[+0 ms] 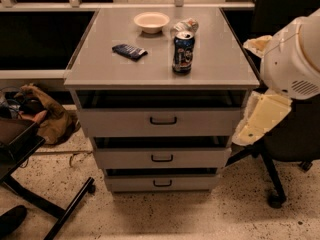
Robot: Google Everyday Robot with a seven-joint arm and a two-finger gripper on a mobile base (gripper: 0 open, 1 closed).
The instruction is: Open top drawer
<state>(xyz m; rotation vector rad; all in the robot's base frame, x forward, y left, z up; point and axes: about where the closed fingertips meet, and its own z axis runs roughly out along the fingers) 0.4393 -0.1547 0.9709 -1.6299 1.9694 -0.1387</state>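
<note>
The gripper (257,121) sits at the view's right edge, a blocky cream-yellow piece with pale dotted edges and a small green mark near its lower tip. Just above it bulges a rounded white arm housing (295,59), smooth-shelled, with fine vent slits low on its side.

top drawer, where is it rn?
Camera view, centre: the top drawer is directly under the tabletop, below the can, above two narrower drawers. The gripper hangs just off its right end, clear of the handle.

No legible text: can (183,53) label, dark packet (129,51) unreadable. Tool (255,124) at right, beside top drawer (160,121).
</note>
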